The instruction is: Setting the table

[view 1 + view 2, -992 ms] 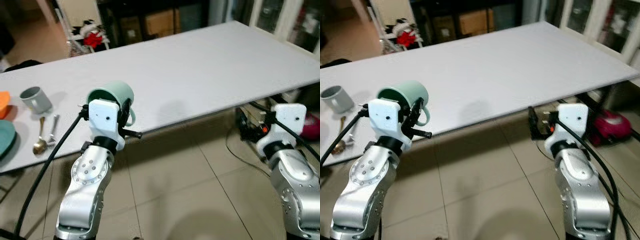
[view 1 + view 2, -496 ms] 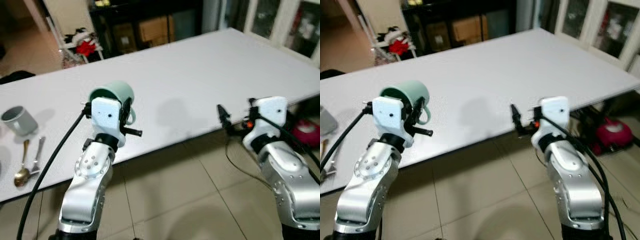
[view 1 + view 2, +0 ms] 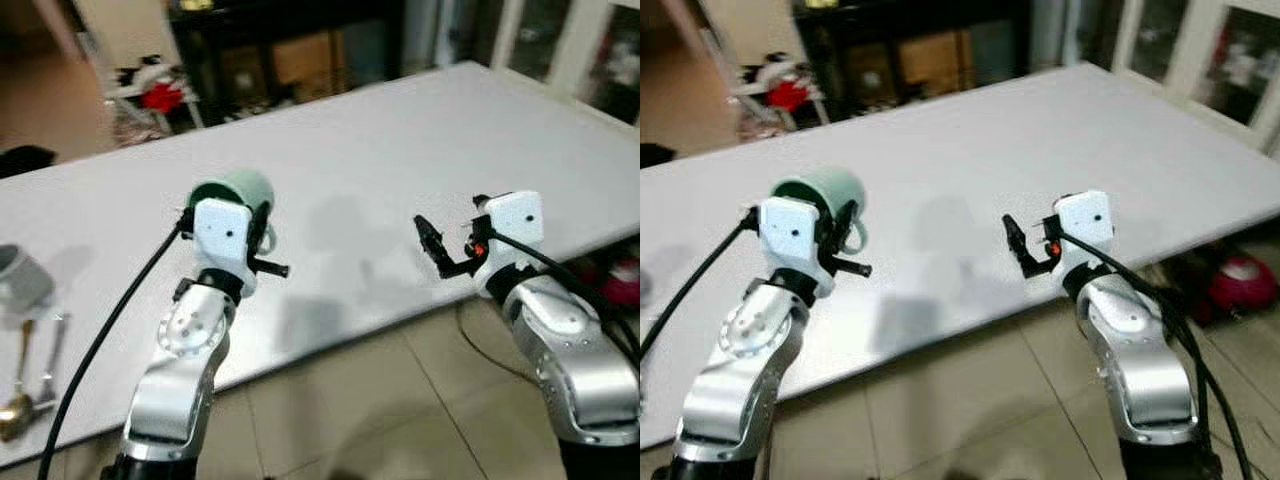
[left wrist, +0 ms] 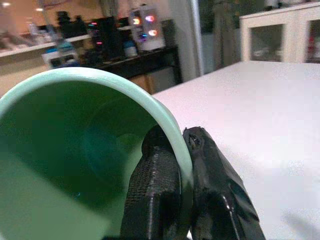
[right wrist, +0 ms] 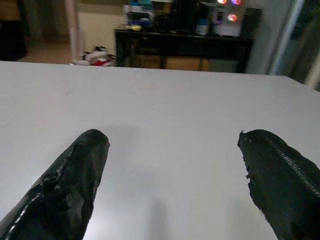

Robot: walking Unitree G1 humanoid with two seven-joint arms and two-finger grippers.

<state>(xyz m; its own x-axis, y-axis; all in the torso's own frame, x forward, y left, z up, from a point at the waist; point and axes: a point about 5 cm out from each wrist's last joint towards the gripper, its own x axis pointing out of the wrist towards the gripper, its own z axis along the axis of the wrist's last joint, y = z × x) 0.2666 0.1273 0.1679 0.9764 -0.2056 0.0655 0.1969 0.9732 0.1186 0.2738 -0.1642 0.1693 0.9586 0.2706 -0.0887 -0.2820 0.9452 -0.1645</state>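
Green mug [image 3: 238,192] — held raised above the near part of the white table [image 3: 400,150], tipped so that its open mouth faces back toward the robot and its handle lies on the right side. The left pincer [image 4: 182,165] is clamped on the mug's rim: one black finger presses inside the wall, the other outside, as seen in the left wrist view. The left arm [image 3: 185,370] rises steeply from below, forearm nearly upright, with its white wrist block just under the mug and a black cable [image 3: 100,340] trailing down its outer side. The right pincer [image 3: 440,250] hovers high over the table near its front edge, well apart from the mug, its two black fingers [image 5: 75,175] spread wide with bare table surface between them. The right arm [image 3: 560,340] reaches up and inward from the lower right, bent at the elbow, pincer directed toward the table's middle. At the table's far left edge — a grey cup [image 3: 20,280] and, nearer the robot, a spoon [image 3: 18,405]. Behind the table stand dark shelves [image 3: 290,50] holding boxes.
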